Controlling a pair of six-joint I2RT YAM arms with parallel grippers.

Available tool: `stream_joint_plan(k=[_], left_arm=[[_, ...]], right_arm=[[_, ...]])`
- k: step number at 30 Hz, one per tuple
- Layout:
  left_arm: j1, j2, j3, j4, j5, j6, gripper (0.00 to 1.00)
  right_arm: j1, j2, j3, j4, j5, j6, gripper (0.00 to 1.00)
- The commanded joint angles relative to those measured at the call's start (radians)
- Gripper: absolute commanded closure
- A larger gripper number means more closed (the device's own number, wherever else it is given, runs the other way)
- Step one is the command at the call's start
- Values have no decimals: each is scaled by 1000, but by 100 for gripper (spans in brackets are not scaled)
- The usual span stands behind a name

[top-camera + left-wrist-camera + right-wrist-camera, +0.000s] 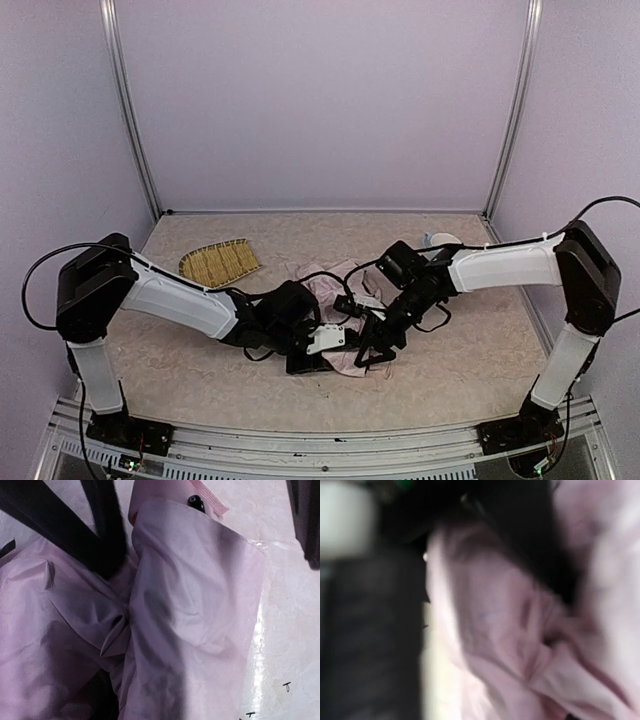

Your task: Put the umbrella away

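Observation:
The umbrella (335,292) lies collapsed in a crumpled pale pink heap at the middle of the table. My left gripper (318,350) is low on the heap's near edge. My right gripper (374,346) is down at its right side, close to the left one. In the left wrist view, pink fabric (190,605) fills the left and middle of the frame; a small black tip (196,501) shows beside a pink strip at the top, and black bars (60,525) cross the upper left. The right wrist view is blurred and shows folded pink fabric (520,630). Only the left gripper's fingers show clearly.
A woven bamboo tray (220,262) lies at the back left of the table. A small white object (440,240) sits behind the right forearm. Lilac walls and metal posts enclose the table. A dark blurred mass (370,630) fills the left of the right wrist view.

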Motion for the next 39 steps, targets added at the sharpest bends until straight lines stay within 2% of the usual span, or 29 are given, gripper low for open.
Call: stream_joint_plan(k=[1, 7, 11, 15, 19, 29, 36, 39], left_arm=[[49, 108, 45, -279, 190, -120, 60], [154, 210, 123, -384, 450, -206, 70], [173, 261, 179, -441, 538, -214, 76], [185, 298, 223, -495, 562, -204, 78], [207, 298, 221, -516, 594, -195, 79], [209, 331, 268, -592, 637, -136, 81], [208, 350, 297, -644, 703, -65, 83], [206, 359, 324, -689, 732, -15, 83]], right_arm=[[-1, -199, -92, 156, 238, 64, 29], [118, -523, -350, 465, 455, -29, 29], [264, -583, -464, 617, 617, -169, 28], [372, -476, -470, 664, 762, -297, 24], [384, -314, -426, 685, 926, -377, 22], [381, -82, -381, 854, 1077, -525, 21], [359, -13, -370, 827, 1051, -512, 32], [347, 1, -364, 808, 1041, -505, 43]])
